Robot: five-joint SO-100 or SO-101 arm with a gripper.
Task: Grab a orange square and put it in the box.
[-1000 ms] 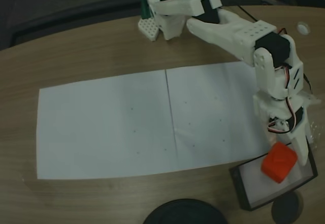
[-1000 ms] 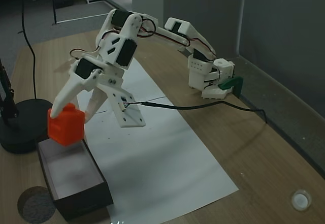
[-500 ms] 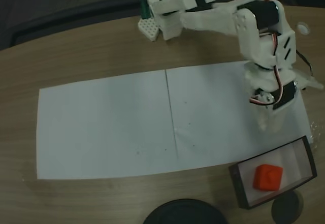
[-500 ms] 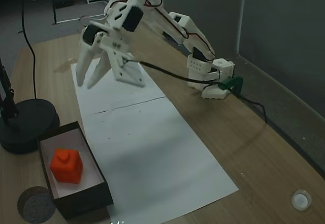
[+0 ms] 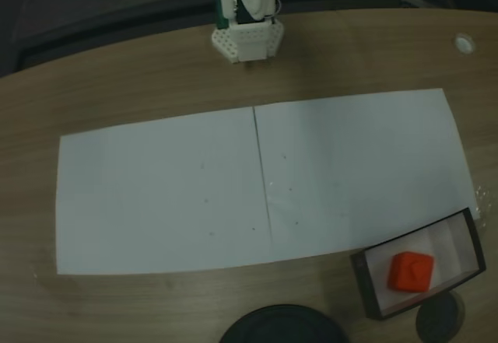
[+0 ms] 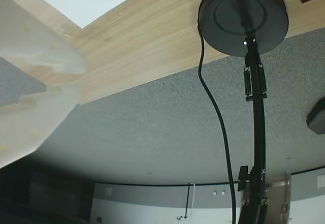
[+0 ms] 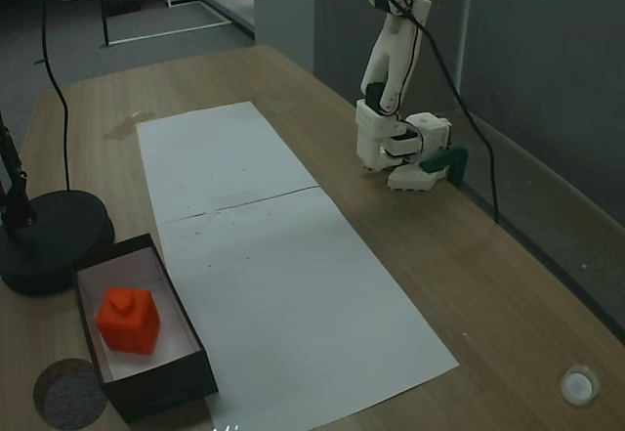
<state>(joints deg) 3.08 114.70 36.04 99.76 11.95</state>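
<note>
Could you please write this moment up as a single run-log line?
orange square: inside box, upright | arm: folded up at base, away from box | gripper: shut, empty | placement: looks done

White arm (image 7: 389,69) raised upright above its base

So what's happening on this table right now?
The orange cube sits inside the black-walled box, near the table's edge beside the white paper. Nothing is holding it. The white arm is raised above its base at the far side of the table, well away from the box. The drop looks done.
</note>
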